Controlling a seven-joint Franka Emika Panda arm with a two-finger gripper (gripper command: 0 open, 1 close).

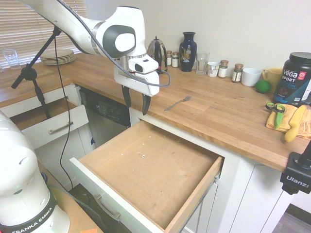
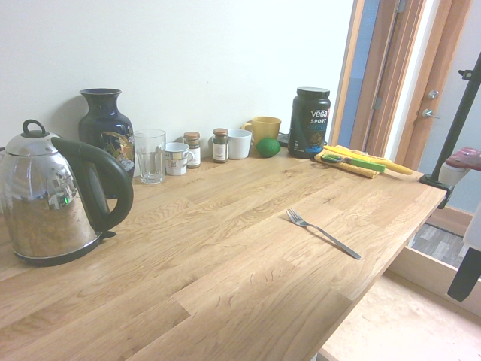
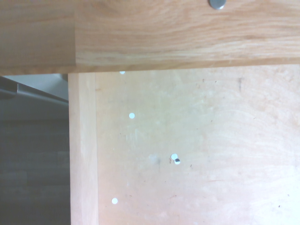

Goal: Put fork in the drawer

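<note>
**Kitchen counter with open drawer, fork unheld**

Butcher-block countertop [image 1: 218, 111] runs along a pale wall, with white cabinetry beneath. Read from left to right in the first exterior view: a stack of plates [image 1: 58, 57] sits at the far corner; below it a smaller narrow drawer [image 1: 51, 127] stands partly pulled out; next comes the gripper [image 1: 135, 101], pointing straight down with its two dark fingers spread wide and nothing between them. It hangs over the counter's front edge, above the rear corner of the drawer [image 1: 150, 170], which is pulled fully out and shows a bare light-brown wood floor. The fork [image 1: 178, 103] lies flat on the countertop just to the right of the gripper and slightly farther back, apart from the fingers and outside the drawer. Behind it along the wall stand a kettle [image 1: 157, 52], a dark blue vase [image 1: 188, 45], a glass [image 1: 202, 63], spice jars [image 1: 223, 69] and a white cup [image 1: 251, 76]. At the far right are a lime [image 1: 263, 86], a black tub [image 1: 294, 78] and green-handled scissors [image 1: 275, 109] on a yellow cloth [image 1: 286, 119]. The wrist view shows the counter edge and drawer floor, with the tip of the fork's handle at the top edge and the room's floor at the left.
</note>
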